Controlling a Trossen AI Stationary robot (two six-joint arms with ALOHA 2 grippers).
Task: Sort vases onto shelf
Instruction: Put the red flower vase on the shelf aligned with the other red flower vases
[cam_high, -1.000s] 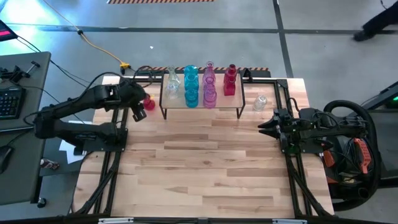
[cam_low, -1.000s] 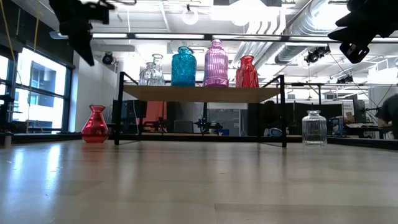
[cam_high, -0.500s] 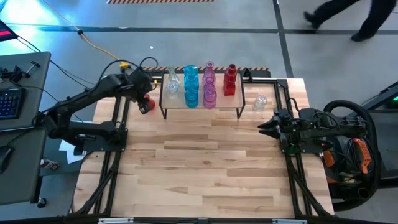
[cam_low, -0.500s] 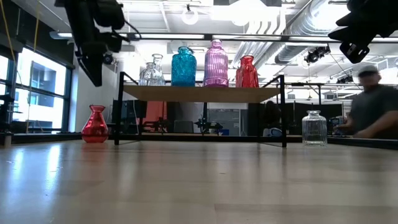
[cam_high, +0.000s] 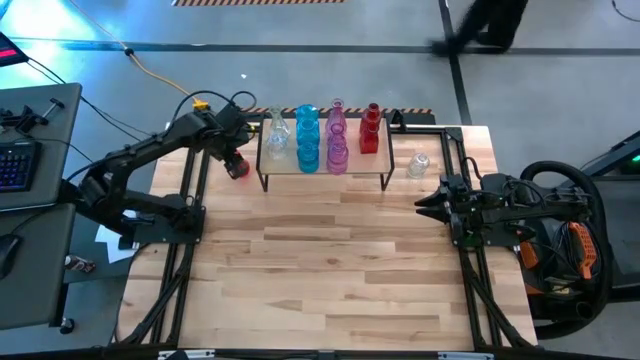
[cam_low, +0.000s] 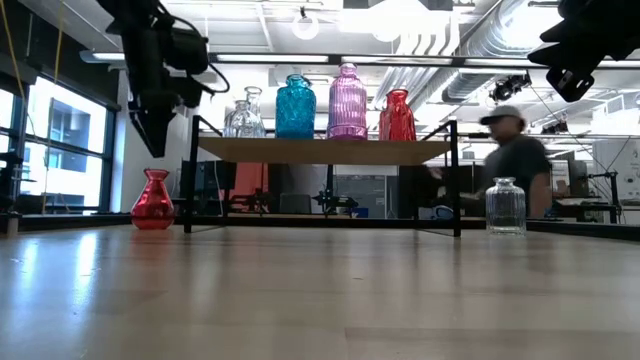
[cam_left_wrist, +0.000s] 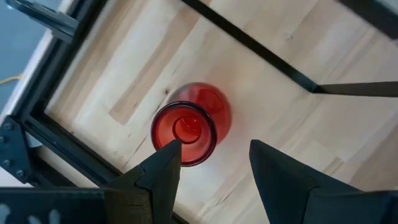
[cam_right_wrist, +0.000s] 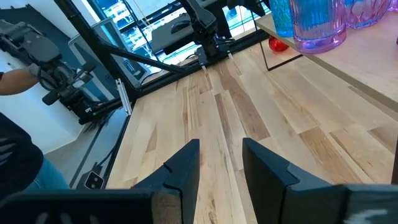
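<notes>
Light wood plank tabletop (cam_high: 330, 260), bare over most of its near part; grey floor around it, a keyboard (cam_high: 15, 165) on a desk at far left. Low view looks into a big room w/ ceiling ducts and windows; a person (cam_low: 515, 165) in a cap stands behind the table on the right.

Shelf (cam_high: 325, 165) sits at the far edge, centre. On it, all upright: clear vases (cam_high: 275, 138), teal vases (cam_high: 307, 138), pink-purple vases (cam_high: 337, 140), a red bottle vase (cam_high: 370, 130).

Red round vase (cam_left_wrist: 186, 127) stands upright on the tabletop just left of the shelf, neck and long axis vertical, mouth up. Clear squat vase (cam_high: 419, 164) stands upright just right of the shelf.

Left gripper (cam_left_wrist: 211, 163) hangs above the red round vase, fingers spread, nothing held. Right gripper (cam_right_wrist: 221, 163) waits at the table's right edge, fingers apart, empty.
</notes>
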